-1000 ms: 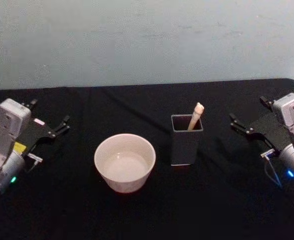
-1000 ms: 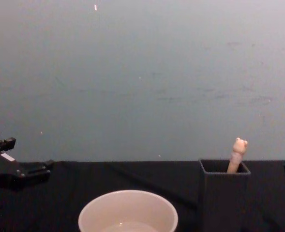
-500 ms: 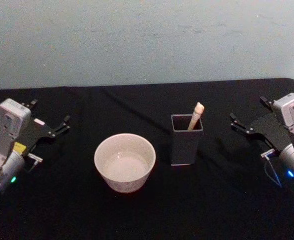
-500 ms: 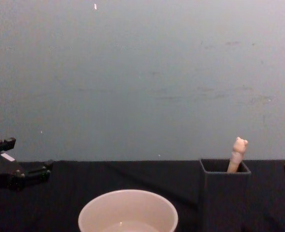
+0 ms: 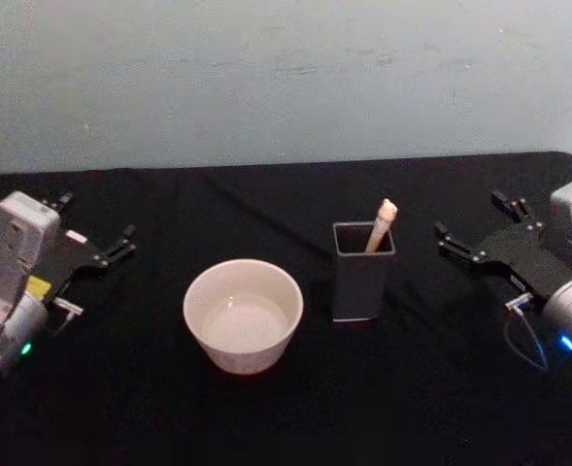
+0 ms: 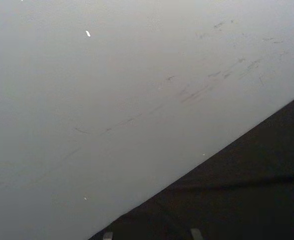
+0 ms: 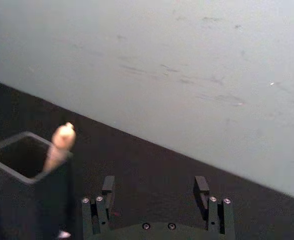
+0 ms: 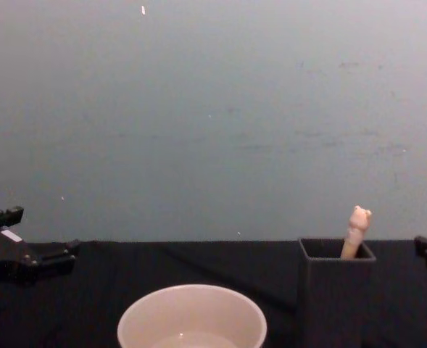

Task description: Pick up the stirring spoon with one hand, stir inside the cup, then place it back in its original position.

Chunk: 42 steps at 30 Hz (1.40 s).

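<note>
**Right gripper open beside the holder, spoon unpicked**

My right gripper (image 5: 468, 216) hangs over the right side of the table (image 5: 266, 199). Its fingers are spread wide with nothing between them, and the tips point toward the holder (image 5: 361, 283), near it but apart. The spoon (image 5: 382, 223) stands in the holder, leaning against its right side, and the beige knob pokes up above the rim. The cup (image 5: 243, 316) sits upright just left of the holder, not touching it. My left gripper (image 5: 98, 217) rests at the table's left side, well apart from the cup, fingers likewise spread and empty.
</note>
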Motion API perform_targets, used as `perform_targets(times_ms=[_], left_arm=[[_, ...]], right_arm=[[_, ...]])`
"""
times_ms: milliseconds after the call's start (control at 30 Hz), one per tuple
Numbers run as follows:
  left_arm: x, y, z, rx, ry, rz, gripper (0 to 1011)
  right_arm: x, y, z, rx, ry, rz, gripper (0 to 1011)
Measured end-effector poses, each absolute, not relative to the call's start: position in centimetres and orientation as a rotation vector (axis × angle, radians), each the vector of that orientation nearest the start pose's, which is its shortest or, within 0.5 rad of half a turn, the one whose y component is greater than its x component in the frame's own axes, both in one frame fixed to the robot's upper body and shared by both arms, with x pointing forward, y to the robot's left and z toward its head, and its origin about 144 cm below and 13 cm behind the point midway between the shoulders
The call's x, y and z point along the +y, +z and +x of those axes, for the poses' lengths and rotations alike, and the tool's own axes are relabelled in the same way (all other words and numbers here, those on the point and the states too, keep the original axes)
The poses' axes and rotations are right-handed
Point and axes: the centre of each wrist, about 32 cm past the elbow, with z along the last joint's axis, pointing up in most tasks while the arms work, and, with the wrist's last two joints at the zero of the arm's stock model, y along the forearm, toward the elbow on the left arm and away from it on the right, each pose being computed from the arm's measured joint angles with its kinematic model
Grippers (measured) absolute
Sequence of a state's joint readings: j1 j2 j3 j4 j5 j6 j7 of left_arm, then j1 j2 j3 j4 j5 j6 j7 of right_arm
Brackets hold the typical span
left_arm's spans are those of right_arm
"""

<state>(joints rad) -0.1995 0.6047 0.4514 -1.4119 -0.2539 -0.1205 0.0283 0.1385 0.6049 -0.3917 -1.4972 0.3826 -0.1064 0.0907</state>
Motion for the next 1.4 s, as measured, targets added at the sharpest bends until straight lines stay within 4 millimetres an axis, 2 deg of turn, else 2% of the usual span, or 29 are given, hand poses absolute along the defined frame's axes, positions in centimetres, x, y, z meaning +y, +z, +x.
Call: perform_targets(times_ms=[400, 700, 1100, 1400], left_arm=[[31.0, 114.0, 48.9, -0.285, 1.248, 0.304, 1001], [31.0, 114.0, 48.9, -0.285, 1.248, 0.305, 1001], [31.0, 114.0, 48.9, -0.285, 1.248, 0.304, 1001], [31.0, 114.0, 48.9, -0.285, 1.248, 0.305, 1002]], right_arm=[[-30.4, 116.3, 46.9, 0.057, -0.992, -0.044, 1000], [-28.5, 116.1, 48.7, 0.126, -0.921, -0.004, 1002], [-26.6, 115.8, 51.3, 0.117, -0.913, -0.017, 1000], [-26.2, 115.8, 51.7, 0.118, -0.900, -0.031, 1002]])
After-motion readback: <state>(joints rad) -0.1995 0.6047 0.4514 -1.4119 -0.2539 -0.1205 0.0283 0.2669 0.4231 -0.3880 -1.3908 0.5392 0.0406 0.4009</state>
